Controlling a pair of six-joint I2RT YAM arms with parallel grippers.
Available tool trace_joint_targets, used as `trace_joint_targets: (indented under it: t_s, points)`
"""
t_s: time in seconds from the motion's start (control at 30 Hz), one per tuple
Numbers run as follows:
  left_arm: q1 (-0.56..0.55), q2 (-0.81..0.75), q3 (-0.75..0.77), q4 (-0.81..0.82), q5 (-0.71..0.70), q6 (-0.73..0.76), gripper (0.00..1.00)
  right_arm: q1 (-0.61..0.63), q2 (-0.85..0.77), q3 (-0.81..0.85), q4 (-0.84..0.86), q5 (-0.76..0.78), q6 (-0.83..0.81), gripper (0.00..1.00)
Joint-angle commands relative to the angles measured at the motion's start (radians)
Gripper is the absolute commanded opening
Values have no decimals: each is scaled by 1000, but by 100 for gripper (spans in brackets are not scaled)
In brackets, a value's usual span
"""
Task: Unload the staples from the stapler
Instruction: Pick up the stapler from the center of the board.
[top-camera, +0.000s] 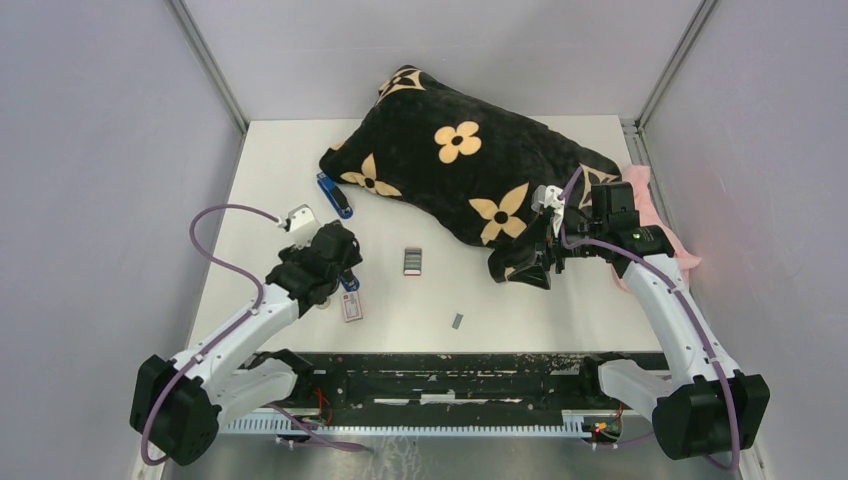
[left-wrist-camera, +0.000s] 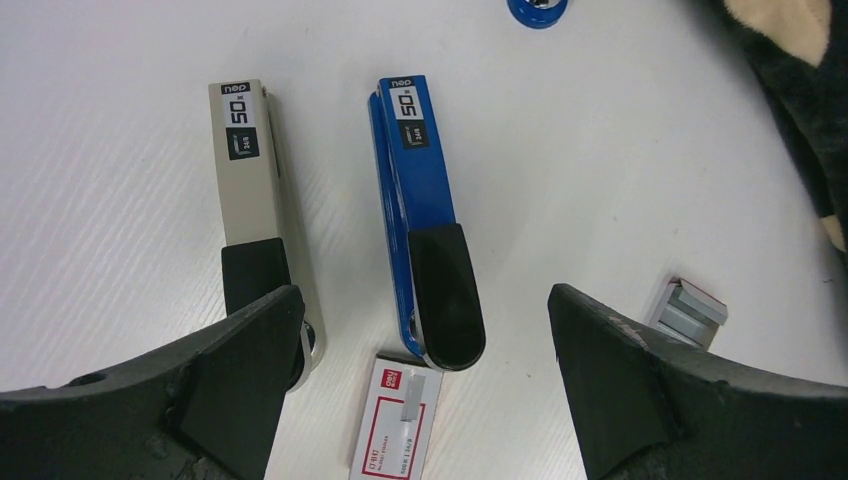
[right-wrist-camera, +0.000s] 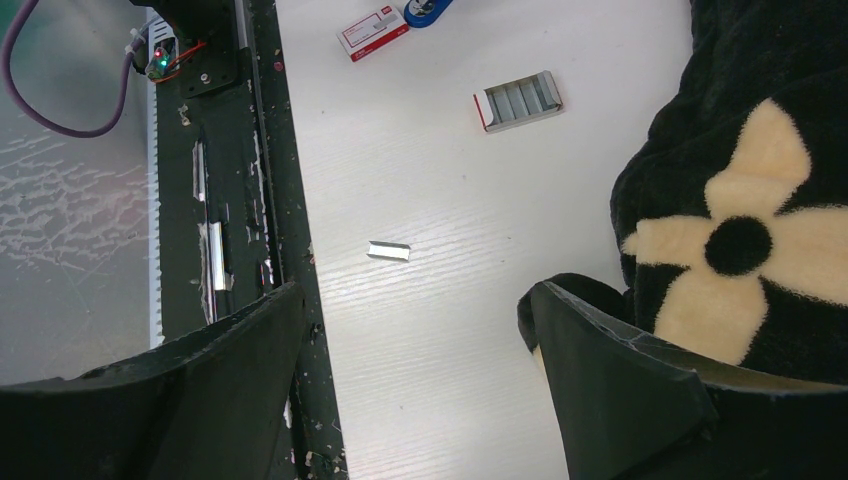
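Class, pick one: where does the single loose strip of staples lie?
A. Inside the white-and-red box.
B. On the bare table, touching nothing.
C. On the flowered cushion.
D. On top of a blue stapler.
B: the strip of staples lies by itself on the table, with bare white surface all around it.

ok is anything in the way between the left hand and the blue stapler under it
Nothing visible does. The left hand hangs open right above the blue stapler. The beige stapler lies alongside, apart from it, and the small white-and-red box sits at the blue one's black end, neither in the way.
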Motion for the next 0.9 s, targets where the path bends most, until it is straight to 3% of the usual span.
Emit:
trace_joint_targets:
  t_s: [0.0,0.5,0.87]
  points:
    - [-8,56,58,-4,-68,-64,98,-4,-11,2,30,-40,-3,90]
    - [-5,318,95,84,-12,-41,61,-5,-18,0,32,-47,0,90]
    - [-5,331,51,132,17,-59,34,-5,-21,-1,32,-51,0,90]
